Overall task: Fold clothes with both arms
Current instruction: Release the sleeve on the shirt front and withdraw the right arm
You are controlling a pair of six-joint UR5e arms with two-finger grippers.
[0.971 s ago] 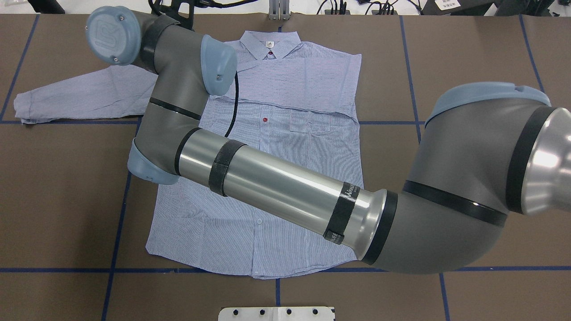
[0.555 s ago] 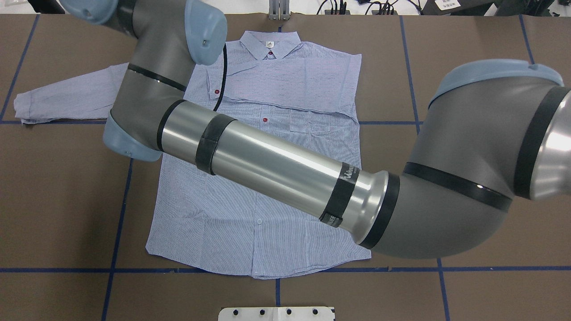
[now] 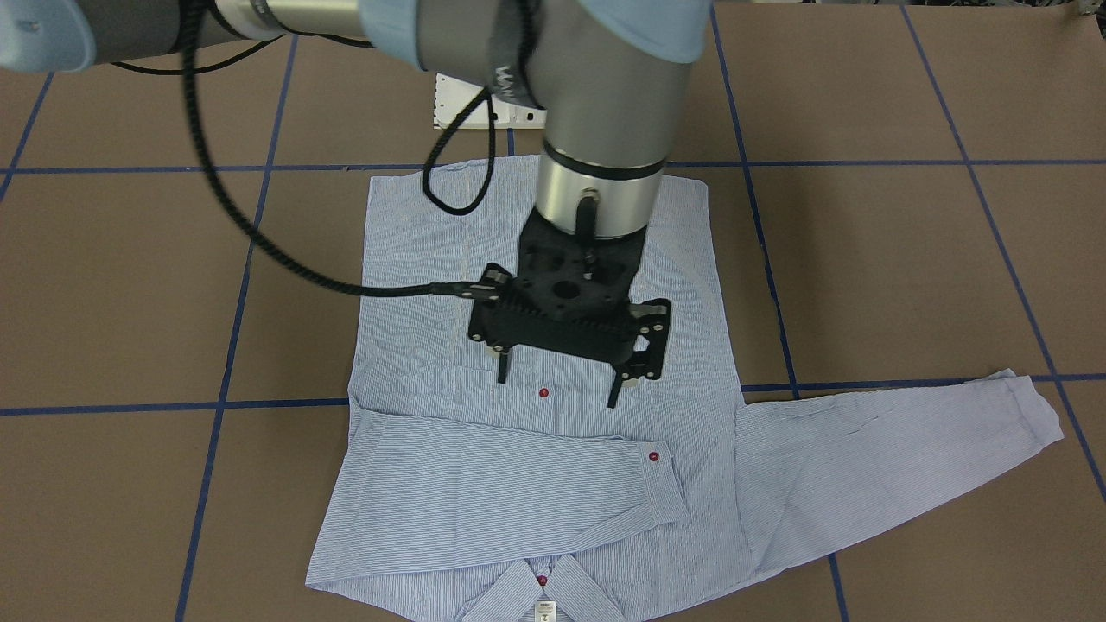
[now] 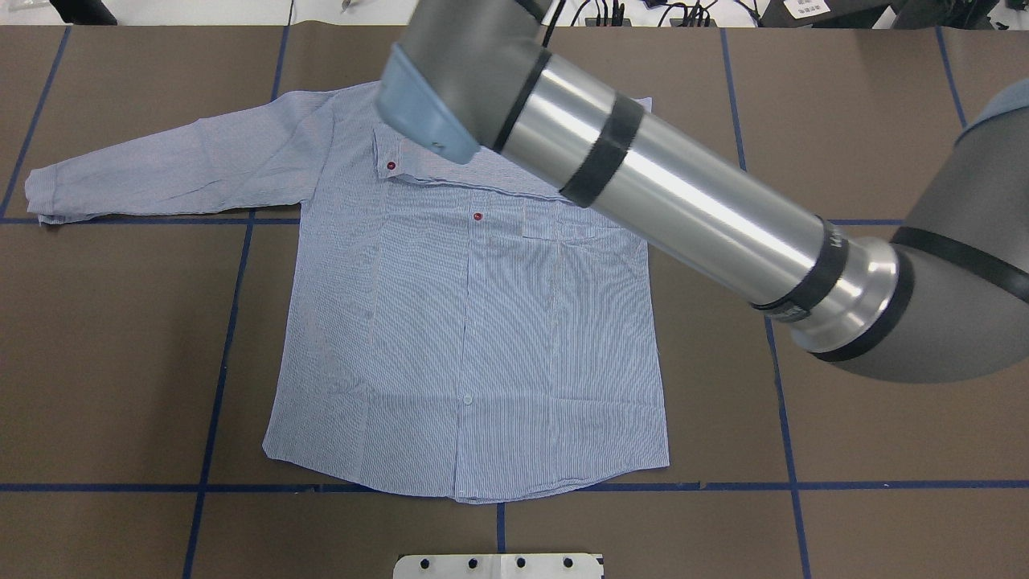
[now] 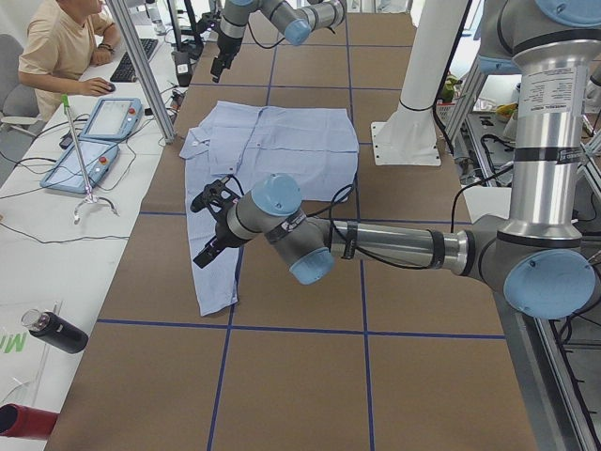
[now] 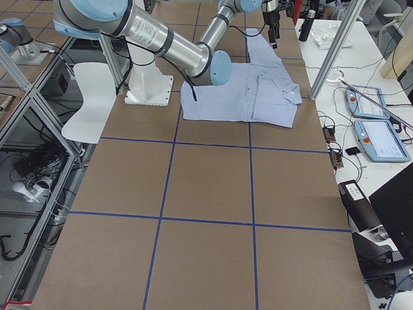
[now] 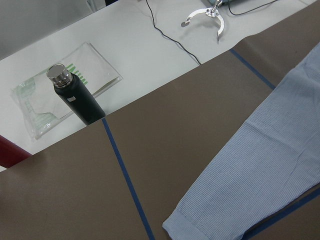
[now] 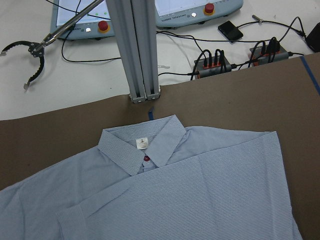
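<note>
The striped shirt lies flat and front up on the brown table, collar at the far edge. Its left sleeve is folded across the chest, the cuff with a red button on top. Its right sleeve lies stretched out sideways. My right gripper hangs high above the chest, open and empty; its forearm crosses over the collar. My left gripper shows only in the side views, raised near the right sleeve's cuff; it is open.
Blue tape lines grid the table. The white base plate sits at the near edge. A metal post stands behind the collar. A black bottle, pendants and an operator are at the side table.
My right arm has lifted and swung away toward the far side, uncovering the shirt's right shoulder and the folded cuff. The shirt has not moved.
</note>
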